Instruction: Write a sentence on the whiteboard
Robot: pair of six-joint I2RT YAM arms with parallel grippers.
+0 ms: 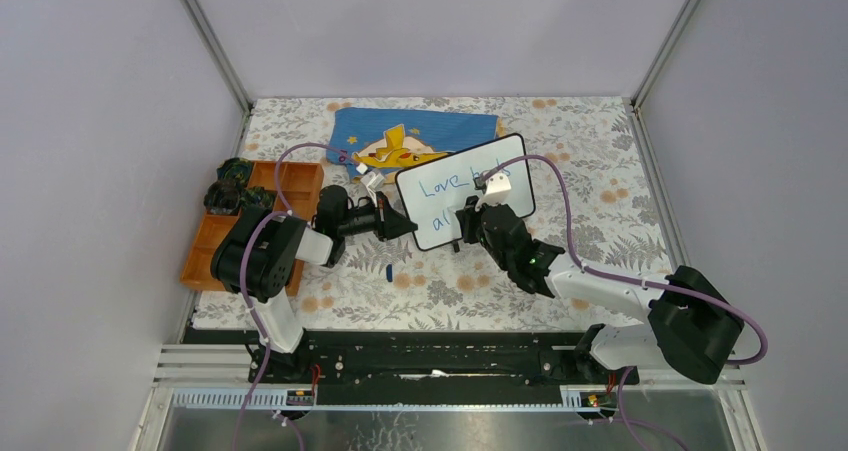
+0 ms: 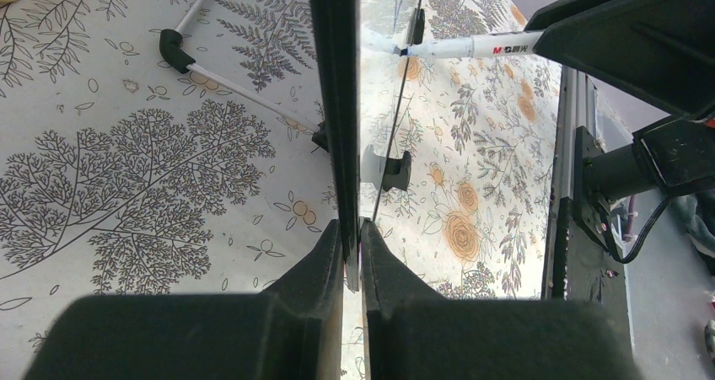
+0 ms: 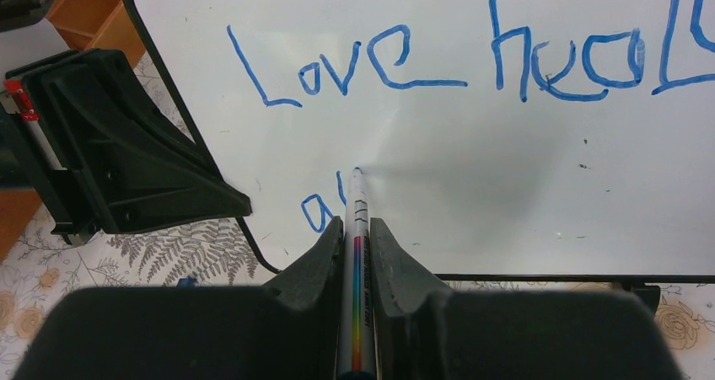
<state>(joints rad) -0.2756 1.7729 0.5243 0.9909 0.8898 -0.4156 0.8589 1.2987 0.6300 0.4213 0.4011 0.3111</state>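
Observation:
The whiteboard [image 1: 455, 163] stands tilted up on the floral table, and my left gripper [image 1: 400, 226] is shut on its left edge. In the left wrist view the board's thin black rim [image 2: 335, 102] runs edge-on between my left gripper's [image 2: 352, 228] closed fingers. My right gripper [image 1: 470, 219] is shut on a white marker [image 3: 355, 262] with a rainbow stripe. The marker's tip rests on the board's lower left. The sentence [image 3: 497, 51] reads "Love heals" in blue on the top line. Below it stand a blue "a" [image 3: 316, 213] and a stroke partly hidden behind the marker.
A blue cloth with a yellow cartoon figure [image 1: 400, 136] lies behind the board. An orange compartment tray [image 1: 290, 186] with dark items sits at the left. A small blue cap [image 1: 390, 269] lies on the tablecloth near the left gripper. A black rail [image 1: 450, 356] runs along the near edge.

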